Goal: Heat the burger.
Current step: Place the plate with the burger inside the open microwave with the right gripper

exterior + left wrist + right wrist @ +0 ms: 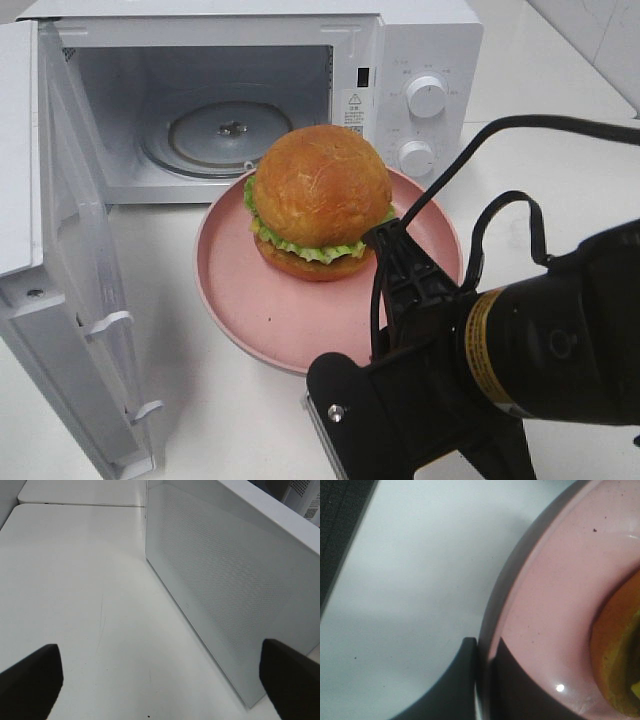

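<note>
White microwave (430, 40) with its door (60, 250) swung wide, pink plate (270, 315) held above the table (560, 150) right in front of the opening, burger (320, 185) sitting on that plate, not inside yet. Right gripper (482, 647) is pinched tight on the plate's rim, left gripper (160, 680) gaping wide, holding nothing

Warning-triangle sticker (353, 108) on microwave (440, 50), its print illegible

The microwave (420, 40) stands open, room above its turntable (215, 135) — but the plate (260, 320) with the burger (320, 190) sits right before the mouth. The swung-out door (70, 280) walls the left — the right arm (520, 360) crowds the front.
</note>
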Robot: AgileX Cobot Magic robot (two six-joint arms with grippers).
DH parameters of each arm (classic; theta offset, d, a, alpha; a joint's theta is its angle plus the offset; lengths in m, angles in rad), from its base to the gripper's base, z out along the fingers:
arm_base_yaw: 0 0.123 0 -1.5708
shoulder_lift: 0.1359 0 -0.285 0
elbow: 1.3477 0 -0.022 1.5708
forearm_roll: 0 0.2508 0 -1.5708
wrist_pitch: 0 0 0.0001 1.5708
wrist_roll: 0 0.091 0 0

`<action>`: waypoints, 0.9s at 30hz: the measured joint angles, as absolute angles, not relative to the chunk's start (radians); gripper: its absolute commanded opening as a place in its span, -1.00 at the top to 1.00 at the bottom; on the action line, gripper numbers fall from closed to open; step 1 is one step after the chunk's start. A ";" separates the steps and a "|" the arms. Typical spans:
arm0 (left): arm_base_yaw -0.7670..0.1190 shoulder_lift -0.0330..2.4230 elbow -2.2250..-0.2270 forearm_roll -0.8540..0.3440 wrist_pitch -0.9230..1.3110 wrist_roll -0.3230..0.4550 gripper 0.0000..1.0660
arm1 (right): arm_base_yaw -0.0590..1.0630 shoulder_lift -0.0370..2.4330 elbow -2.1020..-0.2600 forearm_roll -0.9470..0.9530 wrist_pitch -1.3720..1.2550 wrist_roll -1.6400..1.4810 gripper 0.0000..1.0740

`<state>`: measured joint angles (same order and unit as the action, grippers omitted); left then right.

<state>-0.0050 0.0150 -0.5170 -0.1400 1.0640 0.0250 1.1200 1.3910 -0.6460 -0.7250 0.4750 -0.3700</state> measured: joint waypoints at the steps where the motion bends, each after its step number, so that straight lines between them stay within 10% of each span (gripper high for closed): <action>1: -0.005 0.015 -0.517 -0.140 1.064 0.025 -0.86 | 1.109 1.391 -0.646 -0.725 0.474 -0.377 1.00; 27: -0.005 0.015 -0.517 -0.140 1.064 0.025 -0.86 | 0.936 1.391 -0.646 -0.466 0.405 -0.801 1.00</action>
<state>-0.0050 0.0150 -0.5170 -0.1400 1.0640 0.0250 0.9360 1.3910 -0.6460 -0.4660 0.4050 -0.8010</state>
